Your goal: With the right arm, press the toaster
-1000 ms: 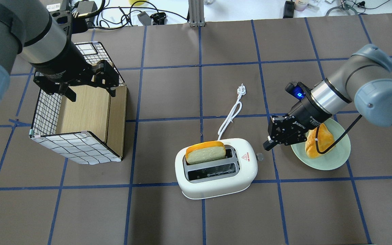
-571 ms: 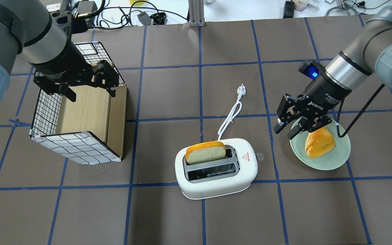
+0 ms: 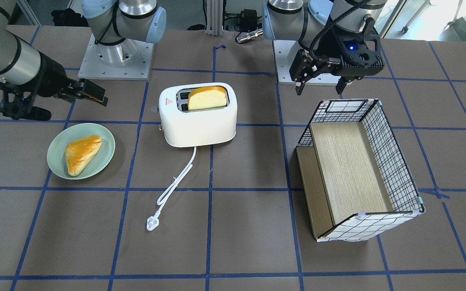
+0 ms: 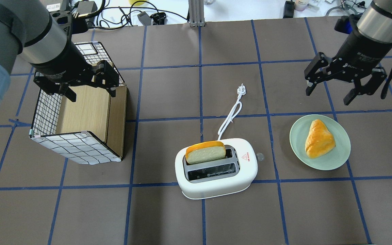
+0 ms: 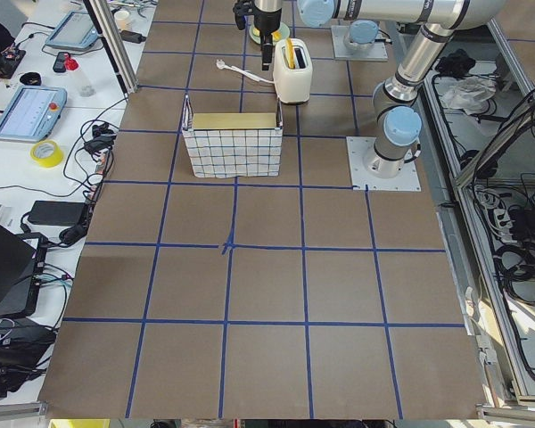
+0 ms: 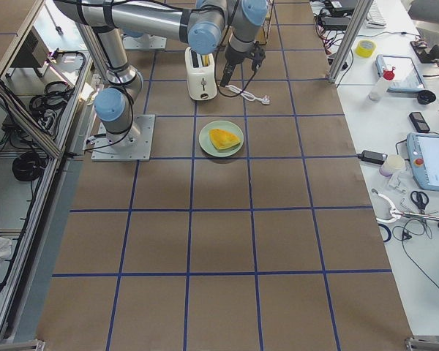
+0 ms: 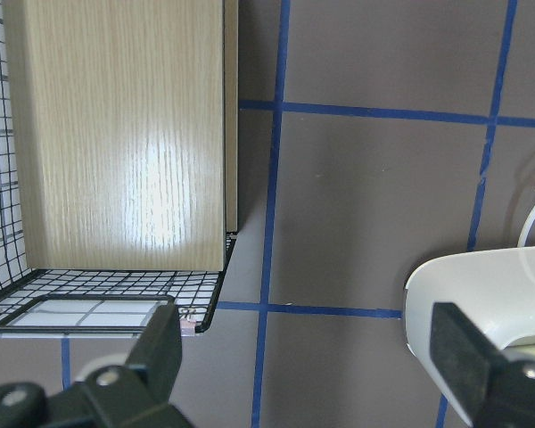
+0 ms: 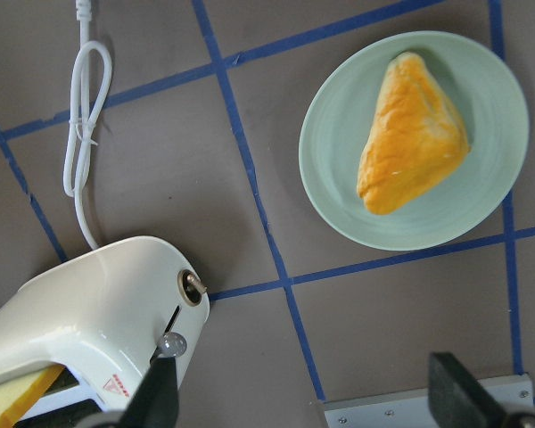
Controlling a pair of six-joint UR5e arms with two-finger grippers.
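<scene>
Brown mats taped into blue squares covered the table (image 4: pixel 168 211). The toaster (image 4: pixel 216 168) sat mid-table with its long axis running side to side and its lever knob (image 4: pixel 260 156) on the end facing the plate (image 4: pixel 342 160). The cord (image 4: pixel 230 119) trailed off the toaster's far side, and a bread slice (image 4: pixel 205 152) stood in the far slot. The right gripper (image 4: pixel 328 96) hung wide open and empty, well off the toaster's lever end, beyond the plate and its pastry (image 4: pixel 319 139). The left gripper (image 4: pixel 92 95), also spread and empty, hovered over the wire basket (image 4: pixel 77 148) past the toaster's other end.

A pastry (image 4: pixel 319 139) on a green plate (image 4: pixel 332 162) — well apart, a checked wire basket (image 4: pixel 77 149) with wood panels (image 4: pixel 87 112).
</scene>
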